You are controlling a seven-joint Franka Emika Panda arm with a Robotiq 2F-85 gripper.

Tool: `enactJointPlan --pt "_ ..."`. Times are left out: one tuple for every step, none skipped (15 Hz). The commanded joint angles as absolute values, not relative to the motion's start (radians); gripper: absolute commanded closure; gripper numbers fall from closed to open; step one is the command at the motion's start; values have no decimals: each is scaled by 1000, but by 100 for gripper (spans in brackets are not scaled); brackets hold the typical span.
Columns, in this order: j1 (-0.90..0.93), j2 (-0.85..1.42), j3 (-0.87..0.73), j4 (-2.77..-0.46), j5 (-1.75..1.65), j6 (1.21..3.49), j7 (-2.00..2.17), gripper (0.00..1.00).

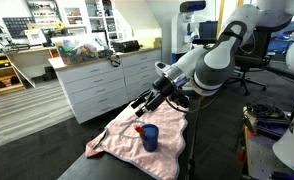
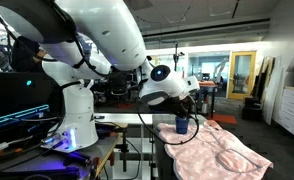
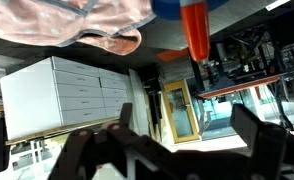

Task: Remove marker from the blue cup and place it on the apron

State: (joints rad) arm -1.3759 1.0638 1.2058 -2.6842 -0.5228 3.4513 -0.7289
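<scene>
- The gripper (image 3: 187, 128) is hanging wide open, gripping nothing (its fingers (image 3: 249, 125) are spread well apart in the wrist view).
- The marker (image 3: 195, 32) is standing in the cup (image 1: 150, 138), red end poking out, ahead of the open fingers and not touching them.
- The cup is sitting on the apron (image 1: 122, 148).

Blue cup (image 1: 148, 137) plain blue, no pattern. Marker (image 3: 195, 30) red-orange. Apron (image 1: 122, 147) pale pink-white with grey edging. Arm (image 1: 222, 45) white with grey joints, hand (image 1: 140, 105) black. Drawers (image 1: 97, 85) light grey. Floor (image 1: 27, 118) grey-brown planks.
</scene>
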Motion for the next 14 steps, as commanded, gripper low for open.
enactJointPlan --pt "-1376 1064 1206 -2684 -523 3451 -729 0" --pt "-1376 1064 1206 -2684 -523 3451 -729 0" --pt "-1376 1064 1206 -2684 -523 3451 -729 0" --pt "-1376 1064 1206 -2684 -523 3450 -729 0" --pt "-1376 1064 1206 -2684 -523 3450 -729 0" --pt "-1375 1064 1205 -2684 -522 3449 -729 0" --pt "-1375 1064 1205 -2683 -523 3448 -729 0" --pt "-1363 1052 1188 -2676 -578 3454 -675 0" --pt "-1373 1063 1202 -2682 -533 3446 -724 0" --pt "-1363 1053 1183 -2674 -590 3451 -669 0" --pt "-1363 1054 1181 -2674 -599 3450 -666 0" --pt "-1363 1054 1176 -2673 -614 3449 -658 0" --pt "-1363 1054 1173 -2672 -628 3448 -648 0" --pt "-1363 1051 1169 -2671 -640 3447 -641 0"
